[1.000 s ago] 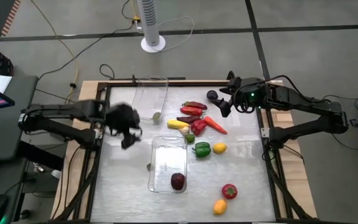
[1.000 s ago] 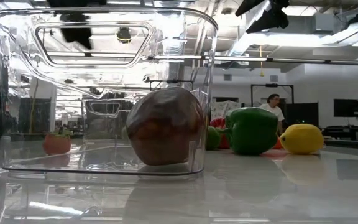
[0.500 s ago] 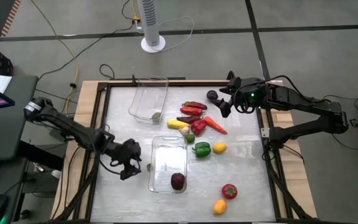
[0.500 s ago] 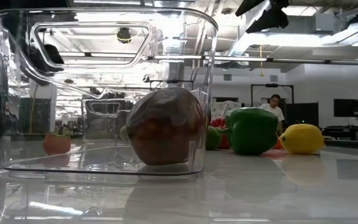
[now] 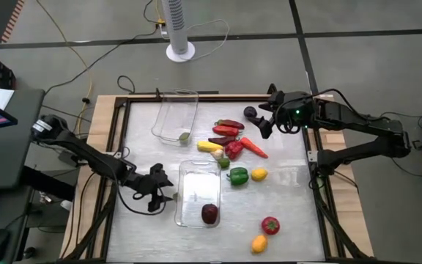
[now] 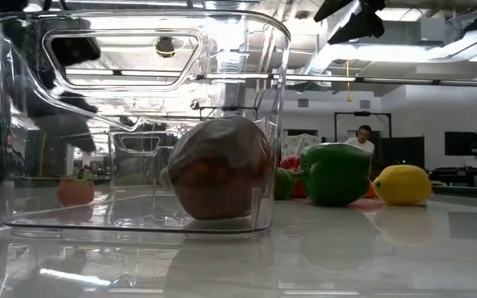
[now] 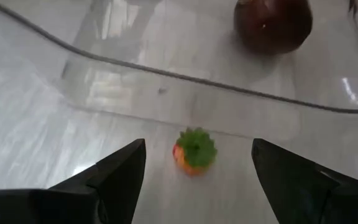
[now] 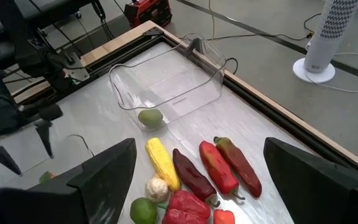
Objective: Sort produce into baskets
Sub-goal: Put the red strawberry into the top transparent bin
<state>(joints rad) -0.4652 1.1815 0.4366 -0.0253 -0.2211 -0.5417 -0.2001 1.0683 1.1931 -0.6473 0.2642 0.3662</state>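
Left gripper (image 5: 161,196) down low at the table, right beside the near clear basket (image 5: 198,192), fingers (image 7: 114,180) spread wide with nothing between them yet. Straddling a small orange fruit with a green leafy top (image 7: 194,150), which sits on the table (image 5: 291,213) just outside the basket wall. Inside that near basket: one dark purple plum (image 5: 209,213), looming large in the low view (image 6: 220,168).

Far basket (image 5: 176,116) over at the back left, holding a single lime (image 5: 184,135), also clear from the right wrist (image 8: 150,117).

Right gripper (image 5: 262,122) parked up at the back right edge, hovering above the table, jaws apart and empty.

Rest of the produce bunched mid-table: two long red peppers (image 5: 227,127), a darker chili (image 5: 221,140), corn cob (image 5: 209,147), a chunky red pepper (image 5: 233,149), carrot (image 5: 253,147), a little garlic bulb (image 5: 217,155), another lime (image 5: 224,163). Then green bell pepper (image 5: 238,176) with a lemon (image 5: 258,174) just beside it. Well apart toward the front right: tomato (image 5: 270,226) and a second lemon (image 5: 258,243).

Person (image 6: 363,142) standing way off in the room behind, low view.
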